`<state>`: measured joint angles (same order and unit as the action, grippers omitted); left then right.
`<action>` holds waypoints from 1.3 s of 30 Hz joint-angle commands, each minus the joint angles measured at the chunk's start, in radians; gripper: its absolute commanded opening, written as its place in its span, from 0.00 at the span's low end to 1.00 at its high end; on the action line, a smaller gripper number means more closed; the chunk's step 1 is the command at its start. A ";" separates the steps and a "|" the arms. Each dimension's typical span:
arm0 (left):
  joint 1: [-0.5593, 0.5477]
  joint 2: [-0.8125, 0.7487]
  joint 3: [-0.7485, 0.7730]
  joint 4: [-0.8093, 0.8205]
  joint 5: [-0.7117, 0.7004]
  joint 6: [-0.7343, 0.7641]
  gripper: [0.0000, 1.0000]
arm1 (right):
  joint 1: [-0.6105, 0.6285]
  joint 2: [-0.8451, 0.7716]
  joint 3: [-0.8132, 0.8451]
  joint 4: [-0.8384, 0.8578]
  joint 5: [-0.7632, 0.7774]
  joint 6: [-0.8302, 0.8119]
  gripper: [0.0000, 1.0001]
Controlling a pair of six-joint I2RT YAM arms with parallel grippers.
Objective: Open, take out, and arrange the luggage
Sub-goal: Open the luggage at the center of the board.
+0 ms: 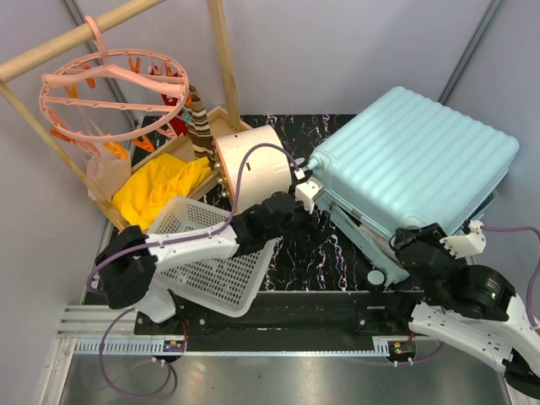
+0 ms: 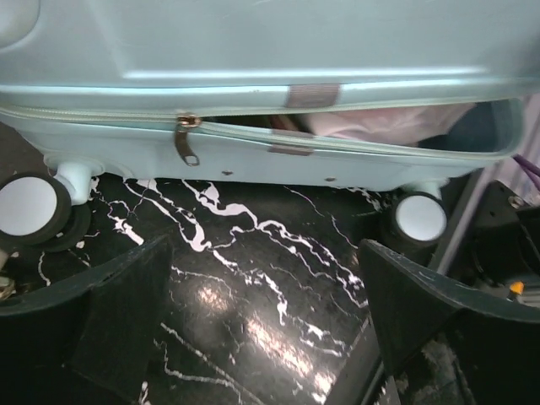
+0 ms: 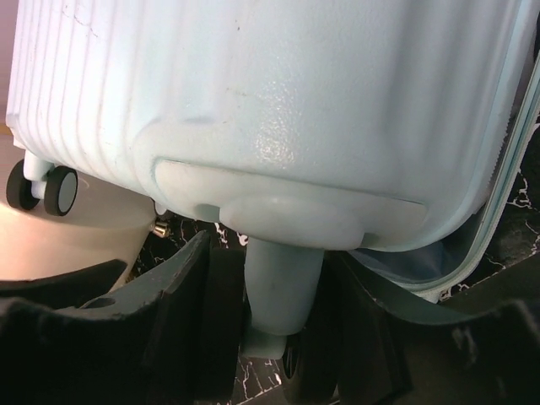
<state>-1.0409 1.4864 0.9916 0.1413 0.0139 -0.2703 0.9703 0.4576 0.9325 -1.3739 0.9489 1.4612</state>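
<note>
Pink cloth (image 2: 380, 125) in luggage (image 2: 253, 51) gap, left-wrist and top external views

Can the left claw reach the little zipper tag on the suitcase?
Probably yes. The left claw is open and faces the zipper tag on the suitcase, with only bare table between them.

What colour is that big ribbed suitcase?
The luggage is pale mint-blue, clearest in the top external view.
</note>
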 commanded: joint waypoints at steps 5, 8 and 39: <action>0.005 0.221 0.082 0.273 -0.138 -0.053 0.86 | 0.004 -0.049 0.108 -0.240 0.278 -0.012 0.00; 0.005 0.293 0.113 0.308 -0.138 -0.052 0.82 | 0.004 -0.066 0.118 -0.241 0.284 -0.021 0.00; 0.065 0.404 0.174 0.394 -0.247 -0.079 0.00 | 0.004 -0.115 0.111 -0.248 0.278 -0.029 0.00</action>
<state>-0.9913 1.8870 1.1309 0.4839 -0.0753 -0.3679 0.9741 0.3695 0.9501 -1.4143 0.9871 1.4570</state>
